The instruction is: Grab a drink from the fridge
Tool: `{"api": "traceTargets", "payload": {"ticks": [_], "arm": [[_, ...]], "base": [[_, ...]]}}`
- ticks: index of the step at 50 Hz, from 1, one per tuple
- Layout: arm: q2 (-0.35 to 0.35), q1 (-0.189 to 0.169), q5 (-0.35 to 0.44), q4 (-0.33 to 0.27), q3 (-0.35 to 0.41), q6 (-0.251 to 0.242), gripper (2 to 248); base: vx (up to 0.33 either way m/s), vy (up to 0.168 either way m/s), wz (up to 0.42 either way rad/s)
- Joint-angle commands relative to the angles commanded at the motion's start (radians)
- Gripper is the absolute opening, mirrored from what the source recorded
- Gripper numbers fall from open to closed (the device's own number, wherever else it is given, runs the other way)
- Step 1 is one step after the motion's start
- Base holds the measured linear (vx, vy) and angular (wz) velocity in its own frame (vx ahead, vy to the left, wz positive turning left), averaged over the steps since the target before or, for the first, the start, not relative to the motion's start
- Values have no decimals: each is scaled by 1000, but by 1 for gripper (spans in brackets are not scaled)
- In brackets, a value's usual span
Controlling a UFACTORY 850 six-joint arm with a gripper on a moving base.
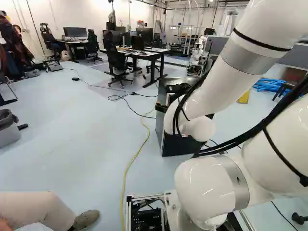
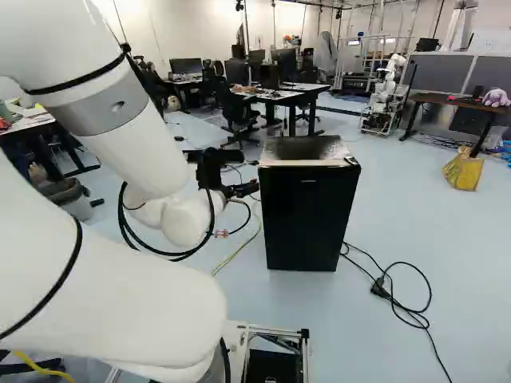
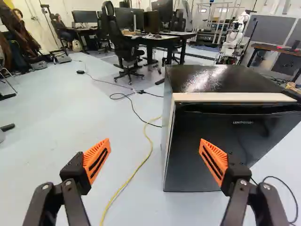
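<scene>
Two orange pads (image 3: 97,161) of the end effector (image 3: 154,141) stand spread, presumably to admit the edge of the closed door (image 3: 193,165) of the black fridge (image 3: 211,80), which stands ahead on the floor (image 3: 56,141) and likely houses the unseen drink.

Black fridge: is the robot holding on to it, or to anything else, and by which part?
Nothing is held. The gripper is open, its orange-padded fingers wide apart, and the fridge stands ahead, ungripped.

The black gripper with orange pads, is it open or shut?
Open. The gripper shows its jaws wide apart in the wrist view, holding nothing.
</scene>
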Motion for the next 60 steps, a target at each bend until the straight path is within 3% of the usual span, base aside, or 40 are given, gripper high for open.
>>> {"api": "traceTargets", "payload": {"ticks": [32, 48, 60], "arm": [[-14, 45, 0, 48, -12, 0, 247], [-50, 84, 0, 113, -43, 0, 247], [-119, 116, 4, 176, -80, 0, 247]], "base": [[0, 0, 0], [0, 0, 0], [0, 0, 0]]}}
